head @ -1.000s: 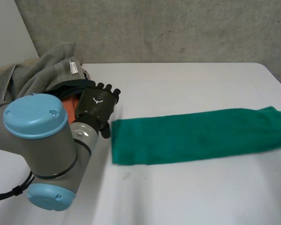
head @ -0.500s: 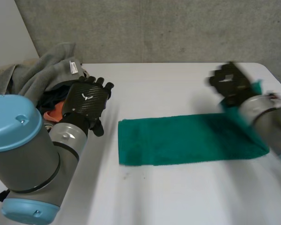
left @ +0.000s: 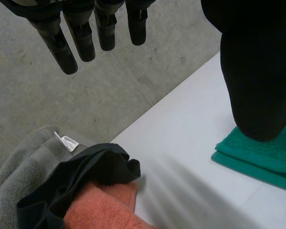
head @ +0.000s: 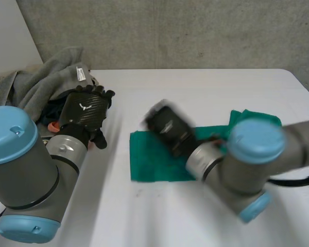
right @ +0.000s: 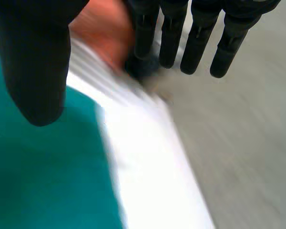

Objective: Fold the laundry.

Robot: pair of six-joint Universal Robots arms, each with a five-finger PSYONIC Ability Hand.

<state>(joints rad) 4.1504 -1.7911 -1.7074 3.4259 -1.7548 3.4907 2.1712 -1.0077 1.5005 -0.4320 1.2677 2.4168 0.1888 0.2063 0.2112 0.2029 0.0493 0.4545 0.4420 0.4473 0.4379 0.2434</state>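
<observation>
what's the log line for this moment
left hand: open, by pile | right hand: open, over towel | towel: layered, on table

Plain teal-green towel (head: 153, 160) on white desk (head: 195, 87). Beside the black, weave-patterned left hand (head: 85, 110): grey towel (head: 46, 80) with white tag (left: 66, 141), black cloth (left: 86, 171), salmon-orange towel (left: 102, 210). Black right hand (head: 169, 128). Mottled grey wall (head: 170, 31).

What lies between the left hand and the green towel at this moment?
Only bare white table: in the head view a strip of it separates the left hand, near the laundry pile, from the end of the green towel.
</observation>
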